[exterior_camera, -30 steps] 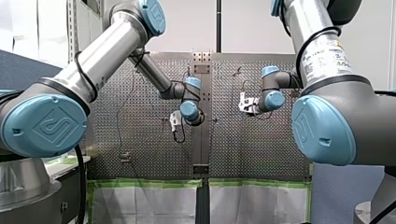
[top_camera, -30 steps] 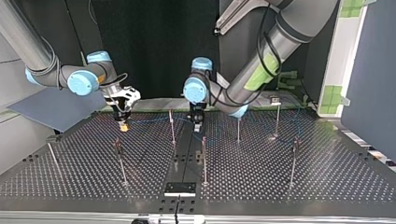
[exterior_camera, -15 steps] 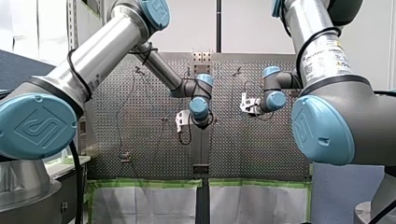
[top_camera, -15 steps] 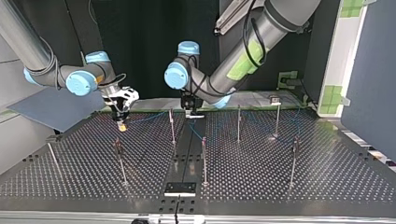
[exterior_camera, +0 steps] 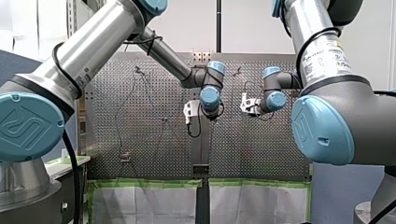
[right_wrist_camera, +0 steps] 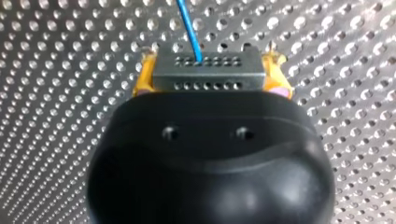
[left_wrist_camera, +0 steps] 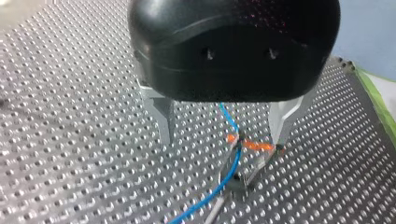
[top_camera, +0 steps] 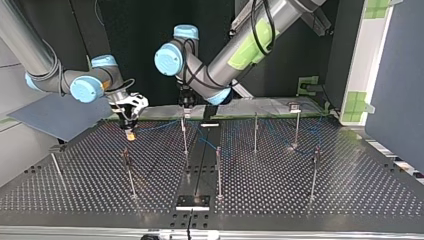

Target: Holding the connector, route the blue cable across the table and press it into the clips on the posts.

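Clamping the connector [right_wrist_camera: 208,80], R gripper [right_wrist_camera: 210,70] hangs near table [right_wrist_camera: 56,93] edge; L gripper [left_wrist_camera: 224,142] wide, straddling blue cable [left_wrist_camera: 229,116] at post [left_wrist_camera: 233,181].

The desk [left_wrist_camera: 70,93] is perforated sheet metal, dull grey with a bright glint at each hole, and the posts [top_camera: 218,172] are bare, shiny metal rods. My left claw [left_wrist_camera: 224,139] has brushed-metal fingers [left_wrist_camera: 163,112] under a glossy black plastic housing [left_wrist_camera: 233,46] — my right claw [right_wrist_camera: 210,53] wears yellow, rubbery-looking pads [right_wrist_camera: 144,77]. The blue cable [right_wrist_camera: 189,30] has a smooth plastic sheath; the connector [right_wrist_camera: 208,73] looks like matt grey metal, pierced with rows of small holes.
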`<state>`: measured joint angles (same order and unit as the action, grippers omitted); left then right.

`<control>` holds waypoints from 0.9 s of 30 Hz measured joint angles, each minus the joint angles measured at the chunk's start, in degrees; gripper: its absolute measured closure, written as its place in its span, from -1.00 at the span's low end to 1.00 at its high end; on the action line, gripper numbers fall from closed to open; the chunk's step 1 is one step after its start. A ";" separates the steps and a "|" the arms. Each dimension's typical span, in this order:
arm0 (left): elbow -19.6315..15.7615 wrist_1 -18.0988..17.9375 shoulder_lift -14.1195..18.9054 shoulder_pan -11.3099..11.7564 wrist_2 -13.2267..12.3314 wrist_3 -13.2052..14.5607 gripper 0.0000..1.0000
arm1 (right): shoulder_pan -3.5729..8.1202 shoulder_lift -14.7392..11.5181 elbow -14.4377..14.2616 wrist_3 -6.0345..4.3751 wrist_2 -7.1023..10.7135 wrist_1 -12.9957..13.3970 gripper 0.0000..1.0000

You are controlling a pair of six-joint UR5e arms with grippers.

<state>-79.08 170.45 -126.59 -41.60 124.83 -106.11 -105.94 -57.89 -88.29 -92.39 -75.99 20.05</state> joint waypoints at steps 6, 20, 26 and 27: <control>0.10 -2.65 -0.25 -2.97 2.33 -0.56 -1.00 | 0.52 0.00 0.01 -0.04 0.64 0.00 1.00; 5.69 -1.97 -6.04 -6.91 2.15 -4.41 -1.00 | 1.75 0.00 0.00 0.06 0.99 -0.03 1.00; 8.50 -0.60 -8.86 -5.75 2.32 -5.14 -1.00 | 1.80 -0.03 0.00 0.27 1.01 -0.11 1.00; 8.95 -0.56 -9.29 -5.62 2.31 -5.19 -1.00 | 1.80 -0.04 -0.01 0.29 1.01 -0.10 1.00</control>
<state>-70.14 169.89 -135.88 -47.23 127.14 -111.30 -104.13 -57.93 -88.30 -92.10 -74.98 19.95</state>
